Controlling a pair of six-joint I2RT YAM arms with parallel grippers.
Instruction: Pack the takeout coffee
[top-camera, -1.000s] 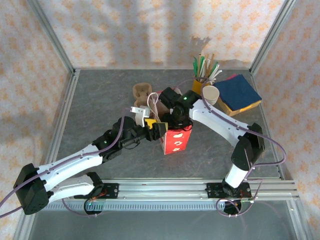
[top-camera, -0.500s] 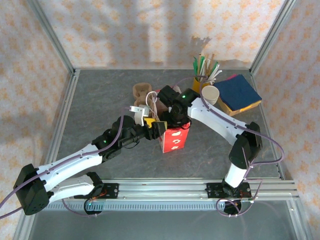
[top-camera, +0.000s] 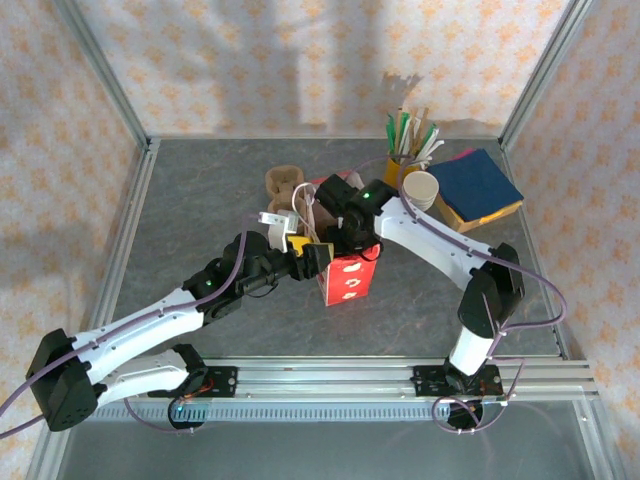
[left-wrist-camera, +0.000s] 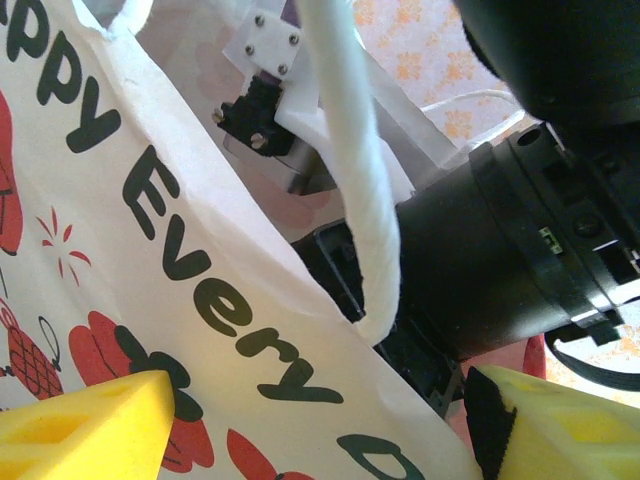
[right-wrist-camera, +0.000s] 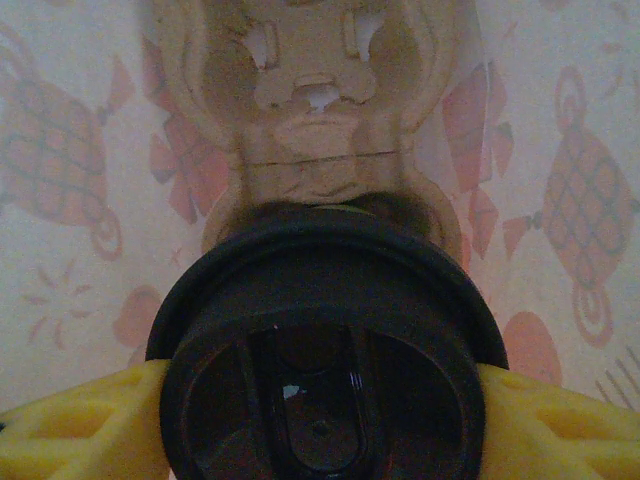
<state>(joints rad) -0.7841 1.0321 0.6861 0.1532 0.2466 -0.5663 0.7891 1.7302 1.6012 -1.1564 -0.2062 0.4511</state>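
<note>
Left arm (top-camera: 150, 320): runs from its base at the near left edge of the grey table (top-camera: 190, 200) diagonally toward the table centre, forearm low.
Left gripper (top-camera: 312, 256): at the left rim of a red-and-white paper bag (top-camera: 350, 282) standing upright at centre. In the left wrist view its yellow fingers (left-wrist-camera: 80, 430) are spread wide. One bag wall passes between them and lies against the left-of-frame finger; not clamped.
Printing on that wall, black letters: "PPY" (cut by the frame edge), "Every", then a partial "D", with red motifs around. A white twisted-paper handle (left-wrist-camera: 350, 170) hangs across the bag mouth.
Brown moulded-pulp cup carrier (top-camera: 283, 185): on the table just beyond the bag, to its far left.
Right arm (top-camera: 440, 245): rises from the near right base, elbow bent, forearm running left, wrist pitched down into the bag mouth.
Right gripper (right-wrist-camera: 320, 440): clenched on the takeout coffee (right-wrist-camera: 320, 330), with a yellow pad (right-wrist-camera: 70, 430) against each side of its round black plastic lid. The cup body is hidden under the lid. The coffee is inside the bag, red prints showing through the walls around it. A tan moulded-pulp piece (right-wrist-camera: 320, 100) sits just beyond the lid.
Far right: a yellow cup of stir sticks (top-camera: 400, 165), a cream paper cup (top-camera: 422, 187) beside it, and a blue square pad (top-camera: 478, 185)
</note>
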